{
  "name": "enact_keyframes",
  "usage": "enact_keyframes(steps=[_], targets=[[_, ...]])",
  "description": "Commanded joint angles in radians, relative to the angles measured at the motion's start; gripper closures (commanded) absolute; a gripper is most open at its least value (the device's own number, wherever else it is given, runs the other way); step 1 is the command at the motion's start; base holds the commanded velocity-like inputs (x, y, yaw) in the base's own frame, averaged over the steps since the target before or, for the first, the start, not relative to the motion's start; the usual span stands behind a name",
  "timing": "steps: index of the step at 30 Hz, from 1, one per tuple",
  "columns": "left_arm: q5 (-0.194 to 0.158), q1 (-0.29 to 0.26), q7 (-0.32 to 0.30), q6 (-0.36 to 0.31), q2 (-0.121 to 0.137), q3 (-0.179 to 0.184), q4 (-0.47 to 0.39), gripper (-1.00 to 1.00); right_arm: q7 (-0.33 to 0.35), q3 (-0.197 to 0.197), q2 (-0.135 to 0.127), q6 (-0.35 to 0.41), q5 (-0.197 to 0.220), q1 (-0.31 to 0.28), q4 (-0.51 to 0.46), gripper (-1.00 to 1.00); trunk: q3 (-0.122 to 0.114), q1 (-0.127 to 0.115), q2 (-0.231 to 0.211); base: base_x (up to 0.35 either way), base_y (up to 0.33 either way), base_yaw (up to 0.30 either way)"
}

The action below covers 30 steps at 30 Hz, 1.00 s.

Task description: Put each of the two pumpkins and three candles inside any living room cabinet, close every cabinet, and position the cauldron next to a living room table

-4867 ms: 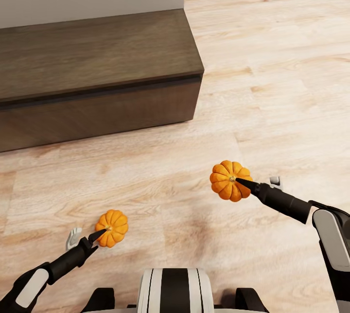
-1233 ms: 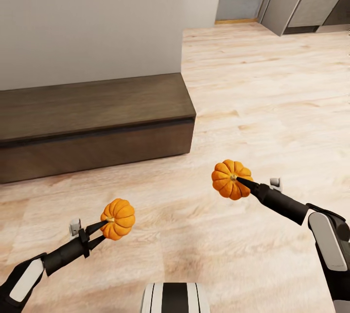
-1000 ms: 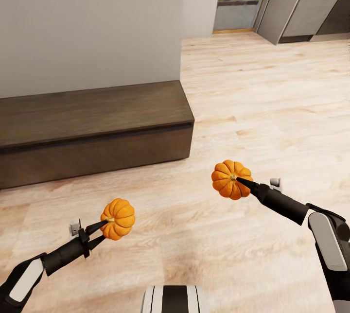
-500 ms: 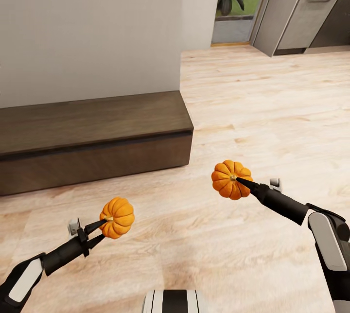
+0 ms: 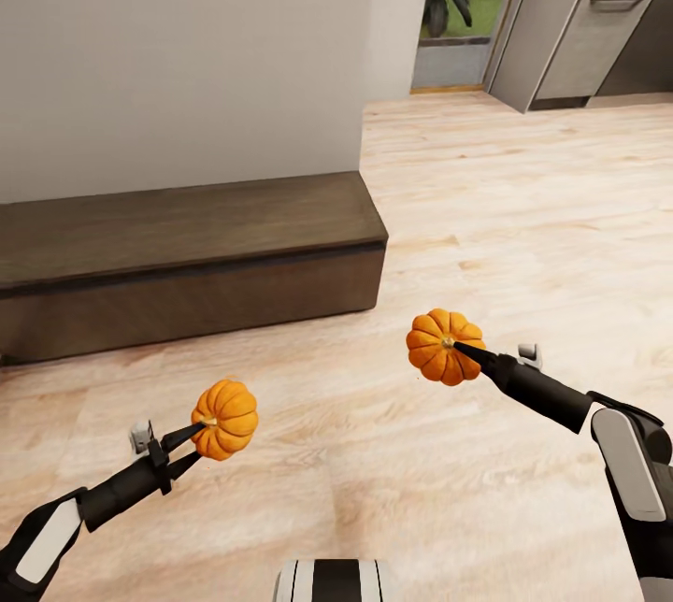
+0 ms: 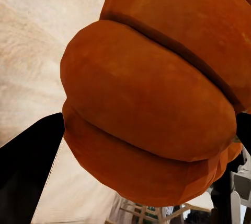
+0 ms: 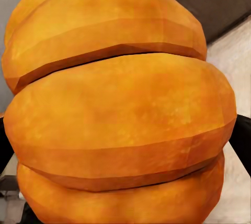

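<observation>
Head view: both arms reach forward, low over the wooden floor [image 5: 523, 209]. The left pincer [image 5: 198, 445] grips one pumpkin [image 5: 225, 420], the right pincer [image 5: 458, 350] another pumpkin [image 5: 443, 346], both held aloft near the closed dark-brown cabinet [image 5: 187, 256].

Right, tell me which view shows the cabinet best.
The head view: the cabinet appears as a long, low dark-brown unit against the wall, front shut. The right wrist view catches only a dark corner behind the pumpkin. The left wrist view does not help here.
</observation>
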<state>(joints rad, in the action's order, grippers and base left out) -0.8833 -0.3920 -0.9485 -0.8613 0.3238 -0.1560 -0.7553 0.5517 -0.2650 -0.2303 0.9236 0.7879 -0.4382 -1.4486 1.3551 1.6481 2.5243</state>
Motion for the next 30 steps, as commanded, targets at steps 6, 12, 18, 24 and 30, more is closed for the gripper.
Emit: enact_keyframes(steps=[6, 12, 18, 24, 30], targets=[[-0.005, -0.001, -0.012, -0.007, 0.000, -0.001, 0.001, 1.00, 0.004, 0.000, 0.000, 0.008, 0.002, -0.001, -0.002, 1.00, -0.003, -0.001, 0.000, -0.264, 0.202, 0.231], [-0.005, -0.001, -0.017, -0.007, 0.000, -0.001, 0.001, 1.00, 0.002, 0.000, 0.000, 0.008, 0.001, -0.001, -0.007, 1.00, -0.007, -0.001, 0.000, -0.248, 0.173, 0.265], [-0.005, -0.001, -0.016, -0.007, 0.000, 0.000, 0.001, 1.00, 0.002, 0.000, 0.000, 0.008, 0.001, -0.001, -0.009, 1.00, -0.012, -0.001, 0.000, -0.054, 0.022, 0.268], [-0.005, -0.001, -0.017, -0.007, -0.001, 0.001, 0.001, 1.00, 0.002, 0.001, 0.000, 0.008, -0.001, -0.001, -0.012, 1.00, -0.016, -0.001, 0.000, -0.030, 0.013, 0.268], [-0.005, -0.001, -0.016, -0.007, -0.001, 0.002, 0.001, 1.00, 0.002, 0.001, 0.000, 0.008, -0.001, -0.001, -0.013, 1.00, -0.020, -0.001, 0.000, -0.182, 0.136, 0.268]])
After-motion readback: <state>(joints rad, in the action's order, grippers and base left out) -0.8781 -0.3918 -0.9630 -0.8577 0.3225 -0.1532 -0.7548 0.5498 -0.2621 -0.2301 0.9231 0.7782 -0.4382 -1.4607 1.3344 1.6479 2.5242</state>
